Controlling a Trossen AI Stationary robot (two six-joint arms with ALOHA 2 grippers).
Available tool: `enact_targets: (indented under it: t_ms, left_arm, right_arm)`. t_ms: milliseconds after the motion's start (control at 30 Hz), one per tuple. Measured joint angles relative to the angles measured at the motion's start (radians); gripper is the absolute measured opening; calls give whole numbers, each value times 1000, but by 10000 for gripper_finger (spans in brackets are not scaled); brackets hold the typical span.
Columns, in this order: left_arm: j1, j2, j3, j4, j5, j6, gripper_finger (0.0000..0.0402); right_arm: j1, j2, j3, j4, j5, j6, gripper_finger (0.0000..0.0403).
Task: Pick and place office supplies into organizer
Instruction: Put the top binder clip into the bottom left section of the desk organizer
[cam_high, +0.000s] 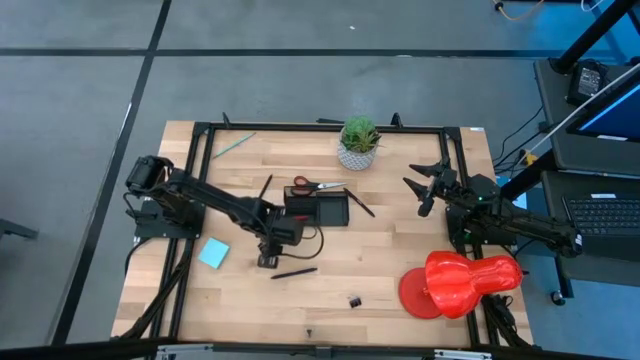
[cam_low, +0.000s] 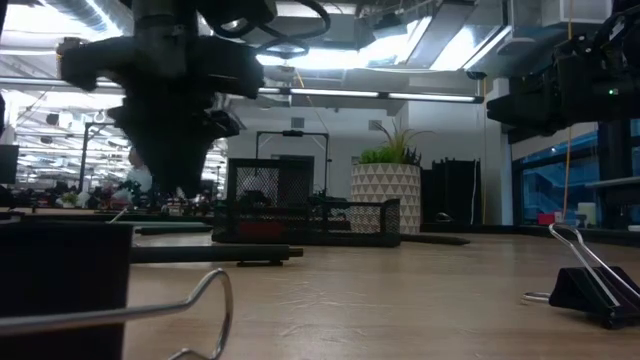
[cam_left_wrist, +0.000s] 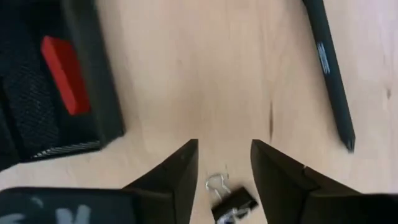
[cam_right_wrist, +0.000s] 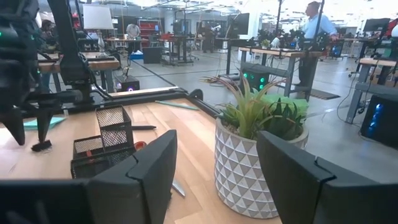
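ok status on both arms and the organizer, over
Left gripper open, straddling a binder clip on the table, not gripped. Right gripper open, idle beside the plant. Organizer beside the left gripper, scissors against it. Path clear.

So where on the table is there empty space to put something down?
The widest bare wood lies between the organizer and the right gripper, and along the front edge left of the small clip. It is crowded by the left gripper, with a clip under it, a pen and the blue notepad close by.
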Motion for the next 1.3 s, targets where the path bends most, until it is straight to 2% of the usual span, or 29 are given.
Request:
enact_targets:
  t_ms: [267, 667, 1067, 1300]
  left_arm:
    - [-22, 0, -1, -125, 25, 6, 153]
    - [-24, -1, -99, -114, 24, 4, 137]
    - [-23, -1, -100, -52, 21, 6, 117]
    - [-23, -1, -100, -59, 25, 6, 89]
  right_arm:
    - [0, 0, 0, 0, 0, 3, 224]
    - [0, 0, 0, 0, 0, 4, 224]
    - [0, 0, 0, 0, 0, 4, 224]
    - [0, 0, 0, 0, 0, 4, 224]
